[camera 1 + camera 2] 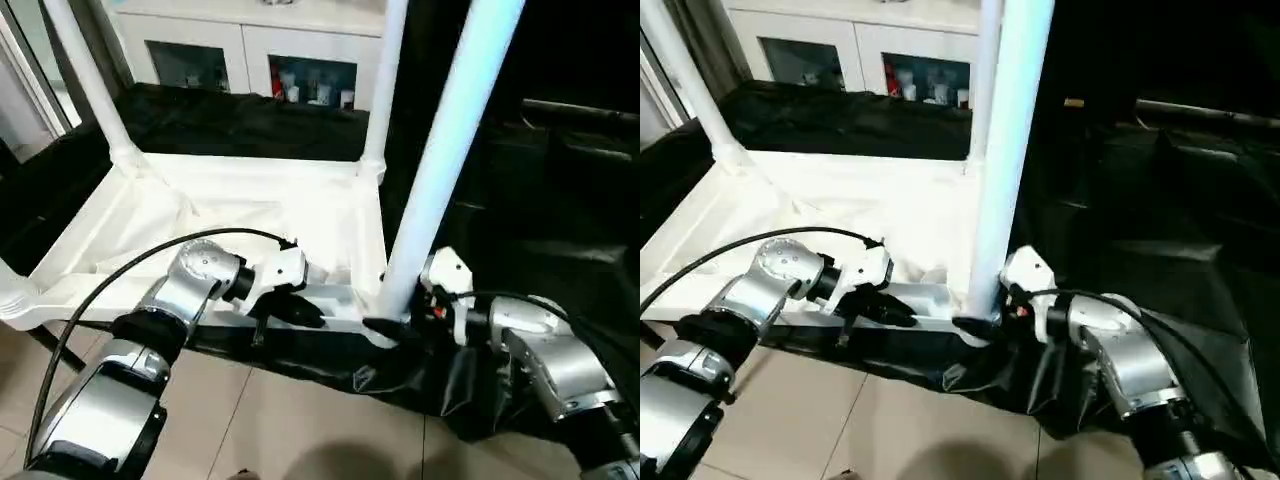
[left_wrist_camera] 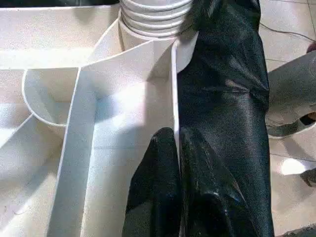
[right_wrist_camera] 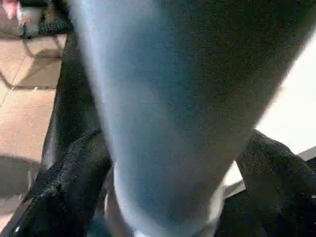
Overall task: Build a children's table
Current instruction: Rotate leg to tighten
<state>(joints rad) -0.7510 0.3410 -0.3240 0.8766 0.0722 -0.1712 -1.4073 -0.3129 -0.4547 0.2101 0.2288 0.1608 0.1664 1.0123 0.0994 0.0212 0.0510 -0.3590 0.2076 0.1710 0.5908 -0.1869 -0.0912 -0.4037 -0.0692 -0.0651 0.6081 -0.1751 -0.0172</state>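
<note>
Left eye view: the white table top [image 1: 250, 215] lies upside down, ribbed side up, on a worktop draped in black cloth [image 1: 250, 125]. Two legs stand upright in its far corner sockets, the far left leg [image 1: 88, 85] and the far right leg [image 1: 382, 90]. A third, the near leg [image 1: 450, 150], rises from the near right corner of the table top. The left pincer [image 1: 300, 312] sits at the near rim of the table top, just beside that corner. The right pincer [image 1: 395, 328] is at the foot of the near leg, its black fingers on either side of the tube. Beyond the table top stands a white cabinet [image 1: 250, 45] with glass doors and small items behind them. Below the worktop's near edge is a pale tiled floor [image 1: 290, 420].

Right eye view: the same layout, with the near leg rising straight from the corner socket and a black cable [image 1: 720, 255] looping over the left forearm.

Left wrist view: the two black fingers [image 2: 158, 182] are closed narrow on the thin white rim wall of the table top, one on each side. Ahead of them the threaded end [image 2: 153, 17] of the near leg sits at the round socket.

Right wrist view: the pale tube of the near leg stands between the two dark fingers [image 3: 74, 182], which clasp it near its base.
</note>
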